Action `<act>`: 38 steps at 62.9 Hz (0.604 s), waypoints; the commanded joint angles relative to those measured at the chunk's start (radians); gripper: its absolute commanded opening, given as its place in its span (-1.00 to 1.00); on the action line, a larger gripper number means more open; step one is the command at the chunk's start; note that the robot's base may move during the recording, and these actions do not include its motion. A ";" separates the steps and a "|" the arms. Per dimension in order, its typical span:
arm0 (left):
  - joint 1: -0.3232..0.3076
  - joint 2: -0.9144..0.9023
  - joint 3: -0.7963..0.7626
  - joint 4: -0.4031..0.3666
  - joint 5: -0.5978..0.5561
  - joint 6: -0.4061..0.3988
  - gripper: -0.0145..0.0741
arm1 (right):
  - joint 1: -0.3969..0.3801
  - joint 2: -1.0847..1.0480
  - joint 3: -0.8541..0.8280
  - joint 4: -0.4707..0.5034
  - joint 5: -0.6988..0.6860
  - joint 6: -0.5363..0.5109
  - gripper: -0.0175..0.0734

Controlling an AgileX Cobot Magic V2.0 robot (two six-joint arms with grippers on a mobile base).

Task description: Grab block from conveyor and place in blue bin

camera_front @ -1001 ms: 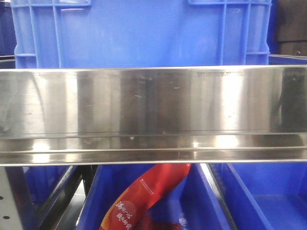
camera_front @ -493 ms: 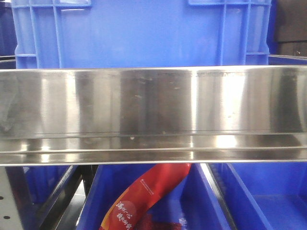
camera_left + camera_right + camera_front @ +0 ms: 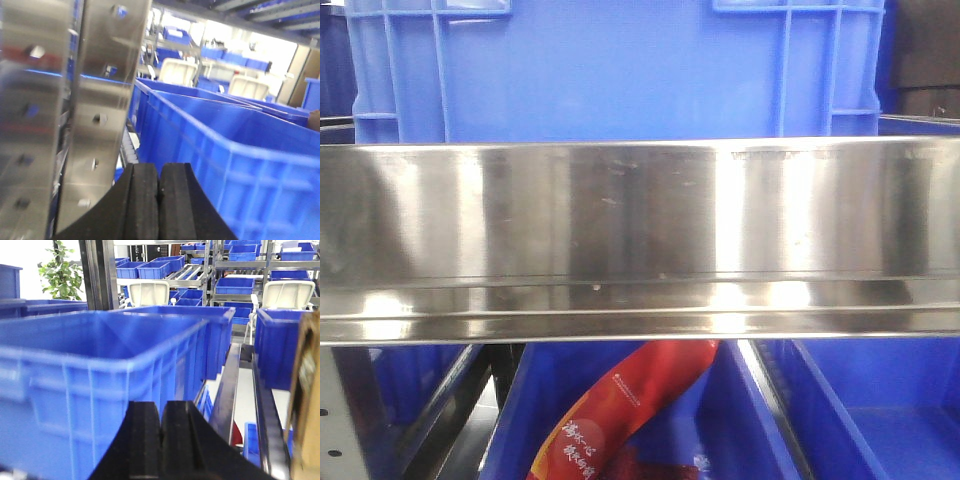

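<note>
Left gripper [image 3: 159,200]: pads pressed together, nothing held. Right gripper [image 3: 161,442]: likewise closed and empty. Blue bin [image 3: 95,385]: just beyond right gripper, 10 o'clock. Steel rail [image 3: 640,240]: spans front view. Red packet [image 3: 620,410]: 6 o'clock, lower crate. Shelving [image 3: 240,270]: far, 12 o'clock. Block, conveyor: cannot tell.
</note>
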 commanded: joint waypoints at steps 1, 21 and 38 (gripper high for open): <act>0.004 -0.081 0.038 -0.007 -0.010 -0.004 -0.92 | -0.006 -0.060 0.031 -0.009 -0.018 -0.004 -0.97; 0.004 -0.286 0.057 -0.006 -0.011 -0.004 -0.92 | -0.006 -0.141 0.038 -0.009 -0.046 -0.004 -0.97; 0.004 -0.307 0.057 -0.006 -0.011 -0.004 -0.92 | -0.006 -0.141 0.038 -0.007 -0.051 -0.004 -0.97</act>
